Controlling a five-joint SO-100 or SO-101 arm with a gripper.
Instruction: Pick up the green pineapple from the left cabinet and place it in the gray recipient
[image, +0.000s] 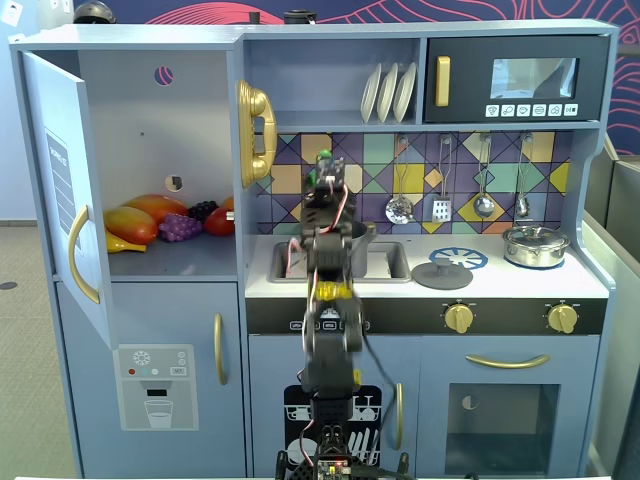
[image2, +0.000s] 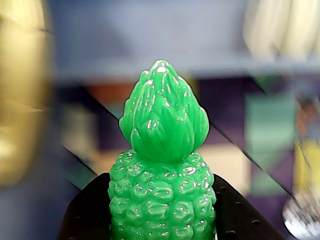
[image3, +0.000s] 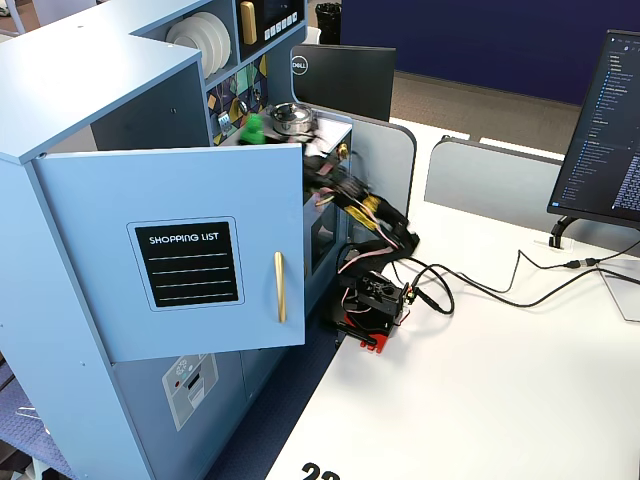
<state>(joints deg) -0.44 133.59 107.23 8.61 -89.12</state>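
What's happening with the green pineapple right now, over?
Gripper shut on the green pineapple. Lifted clear of the left cabinet, above the sink. Gray recipient behind the arm. Nothing blocking.

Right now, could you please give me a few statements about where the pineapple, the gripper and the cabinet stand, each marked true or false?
1. The gripper holds the green pineapple. True.
2. The green pineapple lies among the fruits in the left cabinet. False: it is out of the cabinet, raised in front of the tiled wall.
3. The left cabinet's door is open. True.
4. The pineapple already sits in the gray recipient. False: it is held above the sink area.
5. The shiny lidded pot stands in the sink. False: it stands on the counter at the right of that fixed view.
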